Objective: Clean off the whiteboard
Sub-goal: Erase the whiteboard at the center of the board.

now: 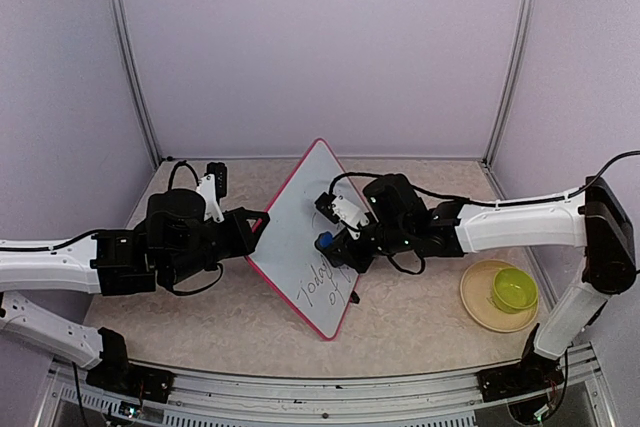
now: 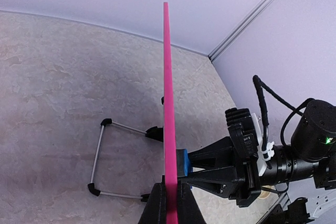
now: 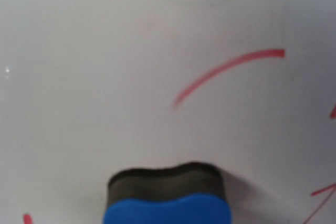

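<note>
a shallow round tan plate (image 1: 474, 299) lies on the speckled beige surface (image 1: 420, 337), at about 4 o'clock in the top view. a small lime-green plastic cup (image 1: 513, 290) stands on it, toward its 3 o'clock side. plain lavender walls (image 1: 320, 47) stand behind.

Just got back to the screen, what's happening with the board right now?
The left gripper is clamped on the pink rim of the whiteboard, holding it upright. The right gripper presses a blue eraser against the board's face. Handwriting shows on the near end, so erasing isn't finished.
</note>
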Controlling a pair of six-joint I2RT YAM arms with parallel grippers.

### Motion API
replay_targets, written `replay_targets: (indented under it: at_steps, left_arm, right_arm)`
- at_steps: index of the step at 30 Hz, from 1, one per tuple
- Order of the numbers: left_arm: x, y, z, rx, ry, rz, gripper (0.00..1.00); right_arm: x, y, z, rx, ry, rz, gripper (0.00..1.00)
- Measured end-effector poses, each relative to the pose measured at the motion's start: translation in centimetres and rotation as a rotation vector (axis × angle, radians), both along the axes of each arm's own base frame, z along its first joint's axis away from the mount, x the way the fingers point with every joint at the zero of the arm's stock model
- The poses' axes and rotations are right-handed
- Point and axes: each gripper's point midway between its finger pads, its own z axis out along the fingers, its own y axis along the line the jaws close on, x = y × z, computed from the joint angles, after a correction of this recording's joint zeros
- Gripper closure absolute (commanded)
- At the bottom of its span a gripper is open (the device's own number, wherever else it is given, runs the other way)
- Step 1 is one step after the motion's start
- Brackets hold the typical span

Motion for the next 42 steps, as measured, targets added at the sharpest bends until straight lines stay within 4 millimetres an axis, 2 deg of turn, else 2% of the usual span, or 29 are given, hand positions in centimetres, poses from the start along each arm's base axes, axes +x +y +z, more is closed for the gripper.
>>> replay_targets:
  at_steps: [10,13,17,20,26,35,42]
  left_arm:
    - [-0.1,-0.1,0.1,-0.007,-0.002,-0.002,1.0]
    - [0.0,0.0,0.1,-0.006,-0.002,0.001,1.0]
    - [-0.1,-0.2,0.2,-0.009,-0.003,-0.004,1.0]
    - [-0.3,-0.2,0.2,-0.012,-0.005,-0.008,1.0]
    - [-0.2,-0.1,0.2,-0.009,-0.003,-0.003,1.0]
    - [-0.2,0.0,0.1,-0.004,-0.003,0.002,1.0]
    - [-0.2,-0.1,0.1,-0.005,-0.003,0.001,1.0]
  right_arm:
    - [0.3,0.4,0.9,-0.04,0.021,0.006,1.0]
    - [1.3,1.0,2.4,-0.038,0.013,0.005,1.0]
    - [2.8,2.4,5.6,0.014,-0.039,0.004,1.0]
    - [3.4,2.6,6.6,0.031,-0.055,0.001,1.0]
    - [3.5,2.6,5.9,0.048,-0.057,0.005,1.0]
    - [2.1,0.1,1.2,0.007,-0.001,-0.009,1.0]
    - [2.1,-0.3,0.9,0.007,0.018,-0.012,1.0]
